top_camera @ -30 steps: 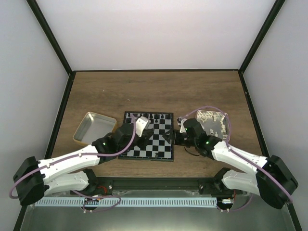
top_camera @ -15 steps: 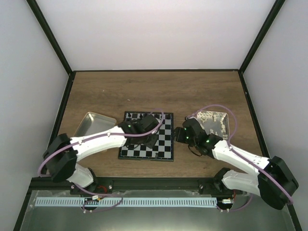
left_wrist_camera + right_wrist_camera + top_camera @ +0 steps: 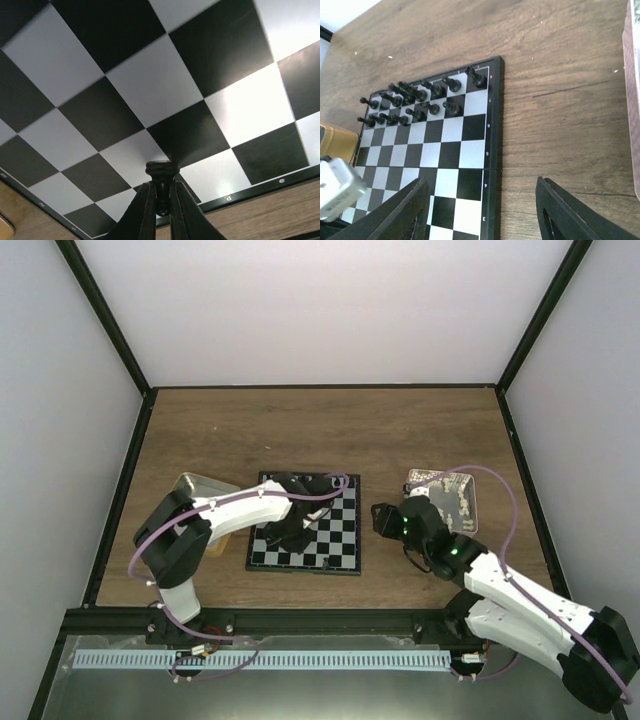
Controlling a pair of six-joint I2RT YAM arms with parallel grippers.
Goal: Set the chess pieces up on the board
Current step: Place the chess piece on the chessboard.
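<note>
1. The left pincer point(image 3: 161, 194) was almost shut. Its two fingertips pinched a single black piece point(image 3: 161, 171) by the stem just under the round head.
2. By its look, that piece would be very light, rigid and smooth. It seemed likely to slip or twist in a loose pinch and to topple on release, so the narrow stem below the head seemed the best place to hold it, with the base kept level.
3. Straight beneath the left pincer lay the one board point(image 3: 150, 90). The piece hung over squares close to a lettered edge, and whether its base touched could not be told.
4. The right pincer point(image 3: 481, 187) stood partly open and held nothing. The board's near corner lay just under it and to its left.
5. Farther ahead of the right pincer, the placed chess pieces point(image 3: 436, 90) stood in two ranks at the board's far edge. Seven could be counted in the nearer rank and about seven or eight in the farther one, where they overlapped.
6. Farthest out on the counter point(image 3: 560, 65) were two trays: one yellow-rimmed tray point(image 3: 188, 487) to the left pincer's left, and one pinkish tray point(image 3: 462, 515) to the right pincer's right.
</note>
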